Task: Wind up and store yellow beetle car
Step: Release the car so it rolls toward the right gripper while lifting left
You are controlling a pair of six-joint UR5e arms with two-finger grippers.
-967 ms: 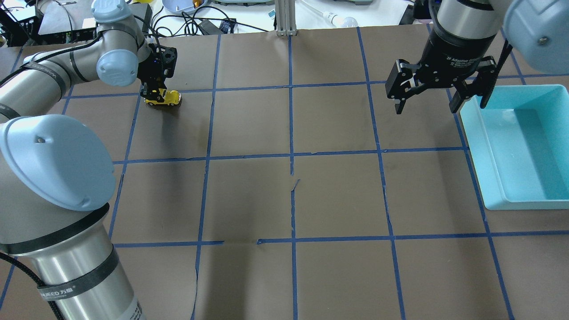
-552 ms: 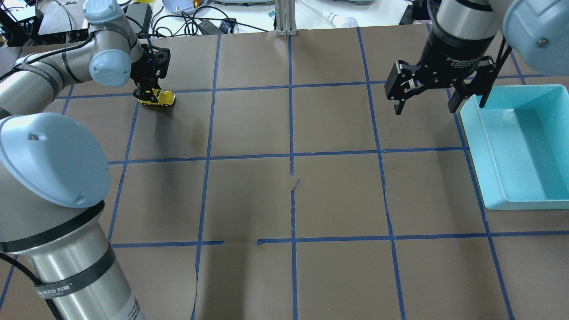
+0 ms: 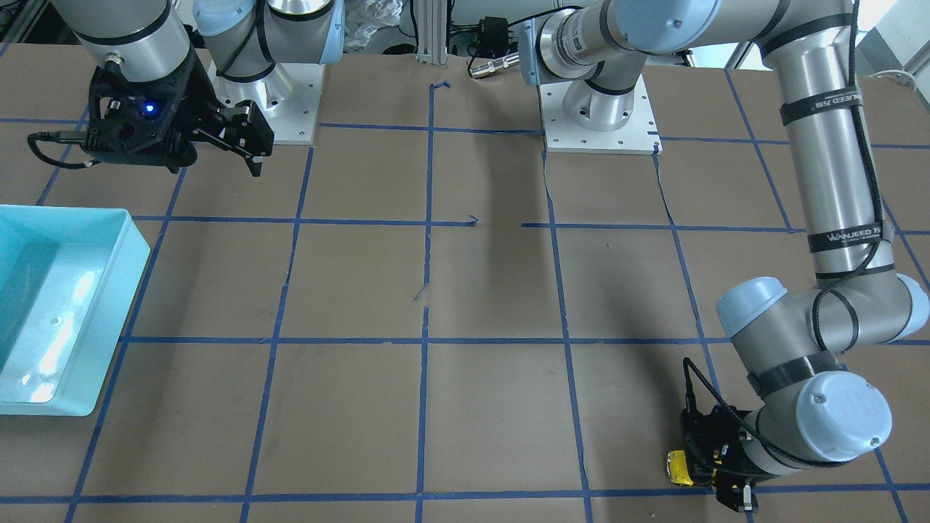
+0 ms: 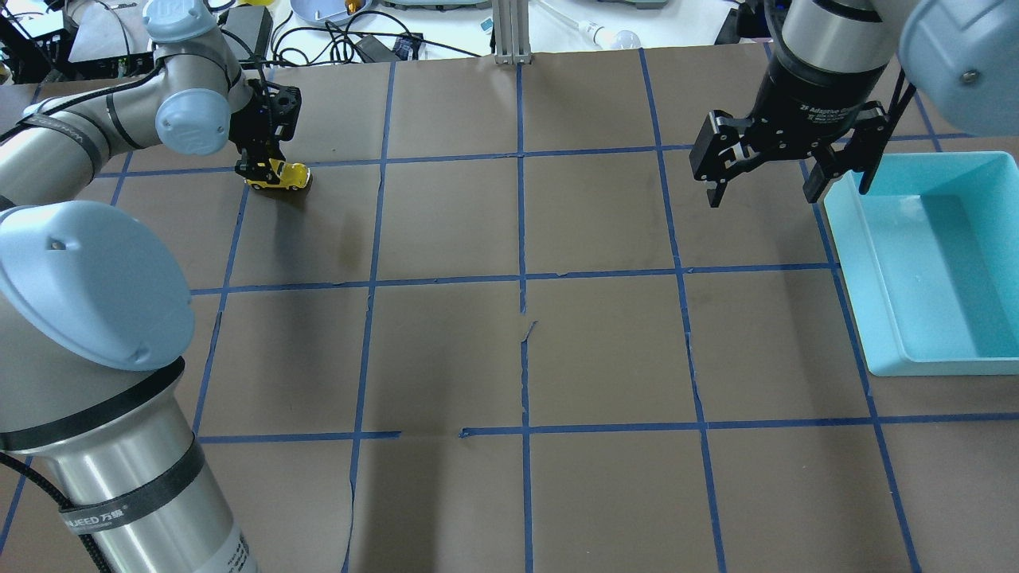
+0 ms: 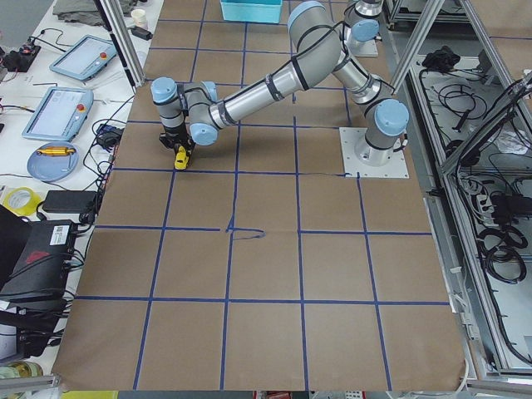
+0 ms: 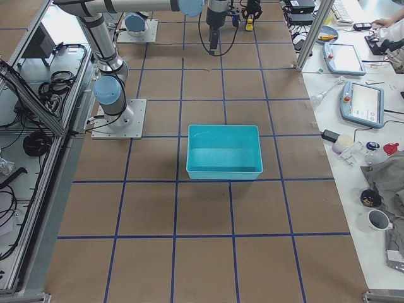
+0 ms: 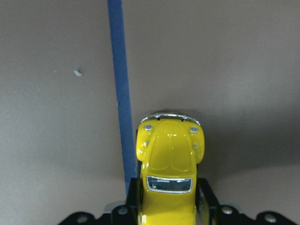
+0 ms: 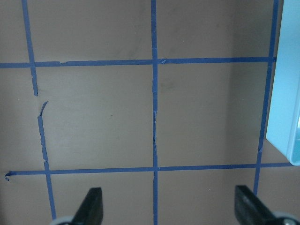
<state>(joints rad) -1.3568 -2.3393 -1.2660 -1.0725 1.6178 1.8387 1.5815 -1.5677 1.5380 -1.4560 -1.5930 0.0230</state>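
The left wrist view alone shows the car (image 7: 171, 159) nose-out between the fingers of the left claw (image 4: 253, 169), clamped at its sides, just beside a blue tape line (image 7: 119, 93); overhead, the car lies low at the far-left part of the tabletop (image 4: 446, 223), under that claw; the front view shows only its yellow end. The right claw (image 4: 763, 191) hangs wide apart, holding nothing, just beside the teal bin (image 4: 864, 278); the bin's bare floor shows overhead.

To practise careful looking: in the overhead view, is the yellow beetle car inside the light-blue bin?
No, the yellow beetle car is held by the left gripper, far from the light-blue bin.
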